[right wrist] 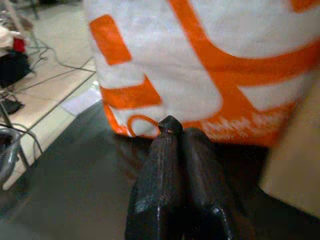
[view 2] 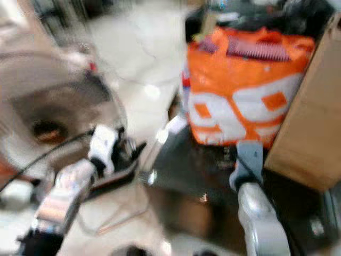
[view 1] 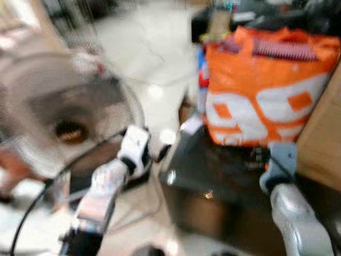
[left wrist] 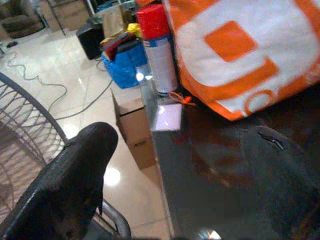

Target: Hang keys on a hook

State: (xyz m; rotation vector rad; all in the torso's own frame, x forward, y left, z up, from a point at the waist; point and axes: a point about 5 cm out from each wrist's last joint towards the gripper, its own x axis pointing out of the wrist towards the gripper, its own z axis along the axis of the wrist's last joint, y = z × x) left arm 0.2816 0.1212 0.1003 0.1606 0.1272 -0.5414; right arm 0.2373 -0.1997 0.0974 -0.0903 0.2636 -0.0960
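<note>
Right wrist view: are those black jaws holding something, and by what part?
The right gripper is shut, with a small dark loop pinched at the very tips. It may be a key ring; too small to tell. The left gripper is open and holds nothing.

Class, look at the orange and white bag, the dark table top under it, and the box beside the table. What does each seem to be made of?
Orange and white bag: probably woven plastic; slightly shiny, creased, printed surface.
Dark table top: looks like glass or polished stone; glossy, it mirrors the bag and lights.
Box: likely cardboard; matte brown with a taped seam.
</note>
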